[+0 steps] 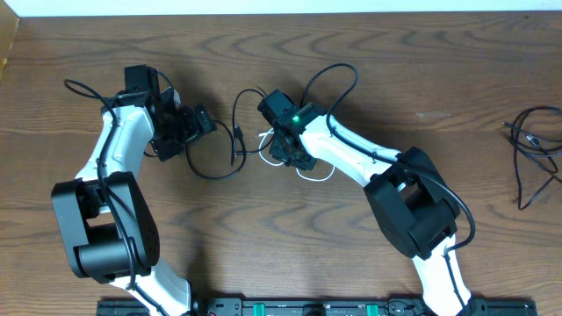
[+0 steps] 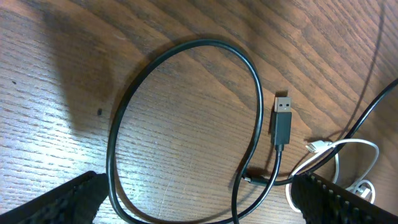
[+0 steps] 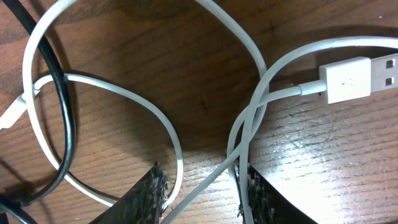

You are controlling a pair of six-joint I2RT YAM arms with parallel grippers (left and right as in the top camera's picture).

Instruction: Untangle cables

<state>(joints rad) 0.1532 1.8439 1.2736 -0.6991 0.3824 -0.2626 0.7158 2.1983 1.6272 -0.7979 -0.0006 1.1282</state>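
Three cables on a brown wood-grain table [image 1: 395, 53], black loop [image 2: 259, 99] between two arms, second black cable [image 1: 531, 140] far right, one white cable [image 3: 345, 79] between parted fingers of right gripper [image 3: 202, 174], left gripper [image 2: 196, 180] spread wide over black loop.

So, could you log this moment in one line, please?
left gripper: open over black cable | right gripper: open, straddling white cable | other black cable: far right
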